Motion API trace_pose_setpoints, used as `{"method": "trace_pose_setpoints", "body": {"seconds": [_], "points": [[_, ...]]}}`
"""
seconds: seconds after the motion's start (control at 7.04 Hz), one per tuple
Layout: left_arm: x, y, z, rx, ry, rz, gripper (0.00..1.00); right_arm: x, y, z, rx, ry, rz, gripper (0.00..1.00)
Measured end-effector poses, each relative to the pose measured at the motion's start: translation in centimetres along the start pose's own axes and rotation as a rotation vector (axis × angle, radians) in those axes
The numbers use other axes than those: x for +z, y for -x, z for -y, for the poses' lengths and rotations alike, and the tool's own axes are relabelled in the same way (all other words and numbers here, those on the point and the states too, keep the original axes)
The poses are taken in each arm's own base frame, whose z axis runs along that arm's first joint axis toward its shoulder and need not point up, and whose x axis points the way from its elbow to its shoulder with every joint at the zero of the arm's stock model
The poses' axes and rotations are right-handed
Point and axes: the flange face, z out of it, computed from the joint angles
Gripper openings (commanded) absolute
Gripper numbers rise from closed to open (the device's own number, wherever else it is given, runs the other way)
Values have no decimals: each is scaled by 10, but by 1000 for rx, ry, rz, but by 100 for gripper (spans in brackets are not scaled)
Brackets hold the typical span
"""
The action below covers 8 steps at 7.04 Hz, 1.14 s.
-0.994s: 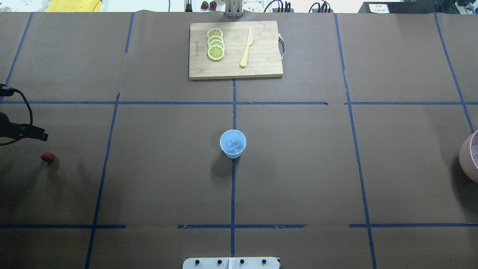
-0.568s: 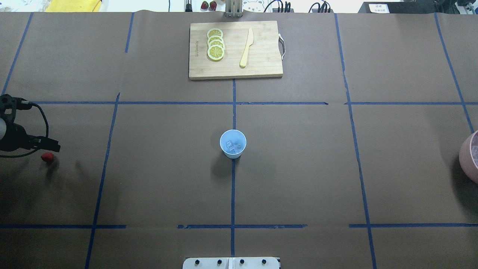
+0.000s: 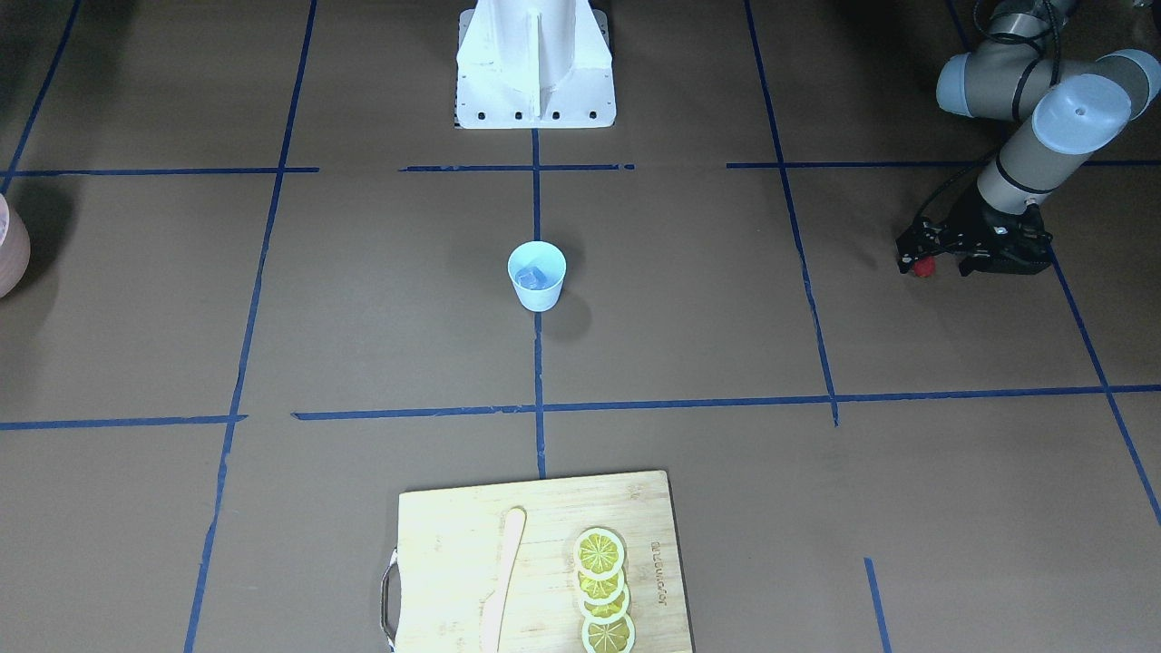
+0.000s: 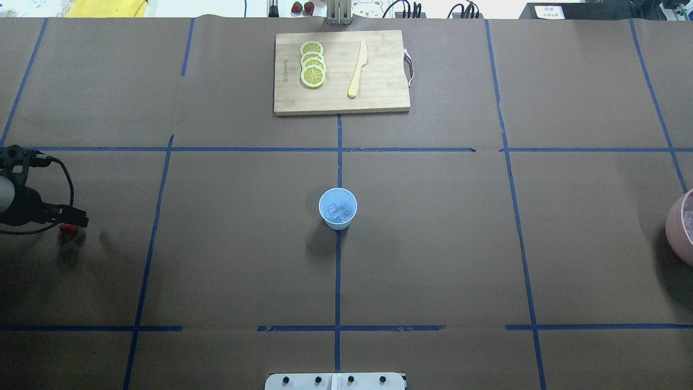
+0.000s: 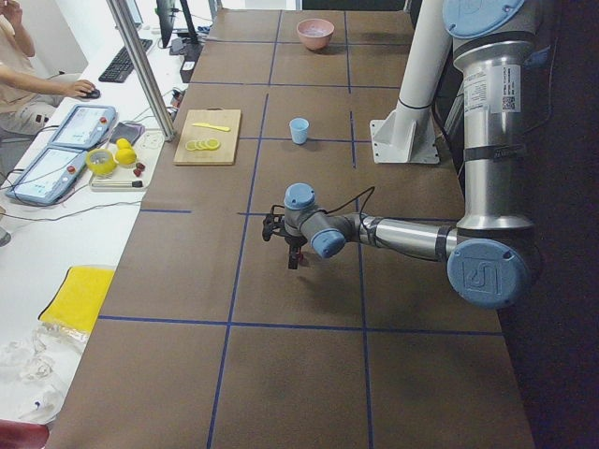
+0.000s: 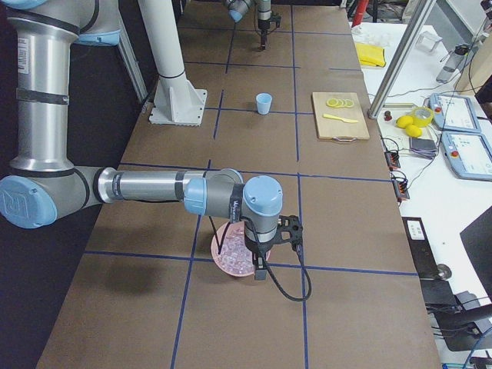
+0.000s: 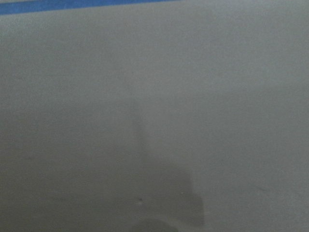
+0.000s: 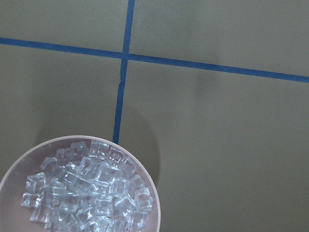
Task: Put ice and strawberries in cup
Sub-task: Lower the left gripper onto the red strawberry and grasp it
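**Left gripper (image 3: 921, 256) down at the strawberry (image 3: 923, 266), right gripper (image 6: 260, 269) above the pink bowl (image 4: 674, 227)**

At the left end of the paper-covered table (image 4: 433, 244), the left gripper points down with its tips right at the small red strawberry. In the overhead view the berry is half hidden under the black fingers. Whether those fingers are spread or pressed onto the fruit cannot be told. The left wrist camera gives only blurred brown paper, a shadow and a strip of blue tape.

The right gripper shows only in the right-side view, hanging over the pink bowl at the table's right end, so its grip cannot be judged. Its wrist camera looks down into the bowl, which is heaped with ice (image 8: 87, 193).

The light-blue cup (image 4: 338, 208) stands upright at the middle of the table on a blue tape line, well apart from both grippers. A few clear cubes lie inside it.

Along the far edge lies a wooden cutting board (image 4: 379, 70). It carries four overlapping lemon slices (image 4: 313, 65) and, beside them, a pale wooden knife (image 4: 357, 69).
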Motion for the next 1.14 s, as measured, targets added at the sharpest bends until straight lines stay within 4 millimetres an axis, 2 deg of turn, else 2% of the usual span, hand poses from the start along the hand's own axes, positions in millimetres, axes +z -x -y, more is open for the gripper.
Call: {"method": "trace_pose_setpoints", "body": {"seconds": [0.28,0.43,0.57,0.71,0.85,1.14], "points": [[4,2,-2,-3,10,3,100,0,0,0,-2,0,0,100],[6,0,-3,0,15,1,79,0,0,0,-1,0,0,100],[7,-1,-4,3,19,0,34,0,0,0,-1,0,0,100],[8,-2,-5,5,21,-1,9,0,0,0,-1,0,0,100],[8,-3,-5,6,22,-1,4,0,0,0,0,-1,0,100],[4,-7,-4,13,16,-8,0,-1,0,0,1,-2,0,100]]}}
